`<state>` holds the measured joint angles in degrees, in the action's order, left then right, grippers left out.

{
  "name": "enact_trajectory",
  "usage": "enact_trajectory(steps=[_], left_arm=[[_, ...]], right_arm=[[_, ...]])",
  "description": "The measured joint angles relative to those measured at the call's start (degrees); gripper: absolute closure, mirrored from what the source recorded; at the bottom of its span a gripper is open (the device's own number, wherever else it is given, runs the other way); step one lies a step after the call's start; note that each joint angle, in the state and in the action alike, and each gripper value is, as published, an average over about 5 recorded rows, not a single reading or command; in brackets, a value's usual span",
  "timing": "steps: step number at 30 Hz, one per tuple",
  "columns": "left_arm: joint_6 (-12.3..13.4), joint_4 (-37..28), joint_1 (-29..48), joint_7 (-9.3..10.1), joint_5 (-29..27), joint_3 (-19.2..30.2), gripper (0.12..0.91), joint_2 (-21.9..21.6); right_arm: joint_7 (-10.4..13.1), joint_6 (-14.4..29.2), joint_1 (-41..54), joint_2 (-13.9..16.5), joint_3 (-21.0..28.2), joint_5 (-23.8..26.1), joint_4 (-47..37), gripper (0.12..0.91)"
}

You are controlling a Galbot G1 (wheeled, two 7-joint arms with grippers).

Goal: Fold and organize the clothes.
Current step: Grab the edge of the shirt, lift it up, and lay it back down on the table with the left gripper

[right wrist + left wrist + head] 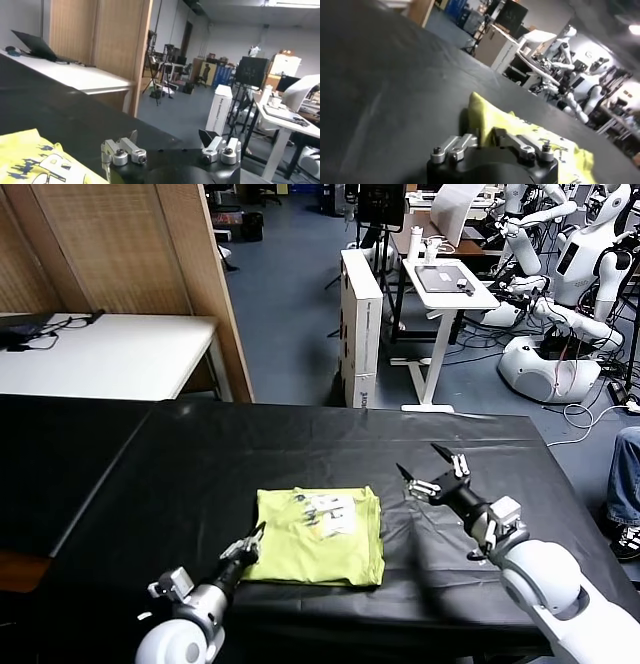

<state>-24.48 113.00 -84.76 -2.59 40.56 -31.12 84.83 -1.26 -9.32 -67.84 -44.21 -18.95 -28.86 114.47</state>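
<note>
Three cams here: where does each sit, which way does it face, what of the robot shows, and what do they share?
Head view: on the robot's head, looking forward and down at the black table; shows both arms, left pincer at the folded lime T-shirt, right pincer open beside it.
Left wrist view: low over the table, facing the T-shirt; its own pincer closing on the shirt's edge.
Right wrist view: raised, facing the room; own pincer open.
Shared: the T-shirt appears in all three.
</note>
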Motion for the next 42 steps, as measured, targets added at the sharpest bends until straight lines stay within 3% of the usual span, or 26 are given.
enact_trajectory(steps=[5,9,20,32,37,42], left_arm=[[-0.76,0.91,0.43,0.78,1.04,-1.03,0.868,-0.95],[-1.15,2.19,0.69,1.55,3.49,-2.75,0.869,-4.29],[-1.55,2.59,-0.16,1.80,11.38,-9.83,0.869,-20.50],[-1.93,3.38,-6.11,2.00,23.92,-25.55,0.869,-37.57],[-3.86,7.35,-6.75,4.97,24.34,-29.17,0.869,-39.28],[-6.37,13.63,-4.15,10.64,21.08,-22.89,0.869,-33.62]], right_arm=[[0.39,0.34,-0.58,-0.47,-1.44,0.01,-0.51,0.118],[1.07,0.30,-1.48,-1.68,-4.00,-0.73,-1.96,0.118],[1.69,0.49,-6.06,-7.05,-11.81,-1.58,-5.97,0.118],[1.63,0.85,-5.97,-10.37,-10.51,-0.01,-8.02,0.118],[1.57,0.89,-6.48,-11.27,-9.68,1.05,-7.81,0.118],[1.54,0.97,-7.70,-11.53,-10.06,2.10,-6.94,0.118]])
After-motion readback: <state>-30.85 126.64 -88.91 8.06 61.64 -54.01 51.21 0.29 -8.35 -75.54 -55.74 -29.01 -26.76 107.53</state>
